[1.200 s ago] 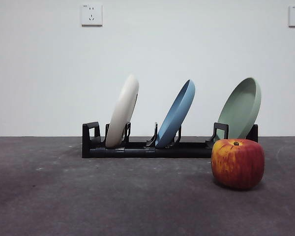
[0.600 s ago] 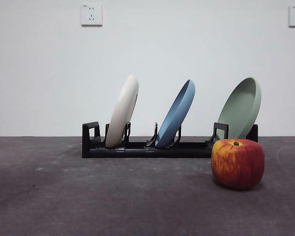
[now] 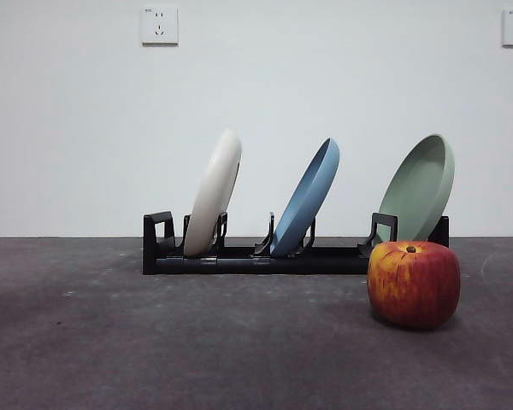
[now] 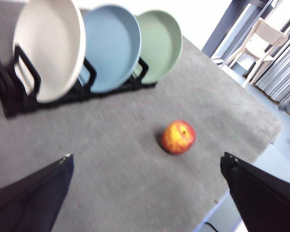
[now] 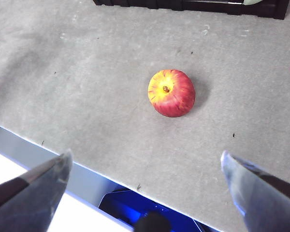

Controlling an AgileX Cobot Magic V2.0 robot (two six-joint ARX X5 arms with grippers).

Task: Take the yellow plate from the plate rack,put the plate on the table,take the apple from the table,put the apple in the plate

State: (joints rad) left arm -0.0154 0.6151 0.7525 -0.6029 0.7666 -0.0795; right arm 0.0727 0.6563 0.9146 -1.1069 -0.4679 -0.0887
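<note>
My left claw (image 4: pixel 145 193), jaws spread and empty, is nearer the yellow plate (image 4: pixel 50 46), which stands on edge in the rack (image 4: pixel 19 96) well ahead of it; my right claw (image 5: pixel 145 188), also spread, hangs over the apple (image 5: pixel 171 93).

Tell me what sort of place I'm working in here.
Probably an indoor lab or test room: a bare white wall with power sockets, a grey table holding only a plate rack and an apple.
</note>
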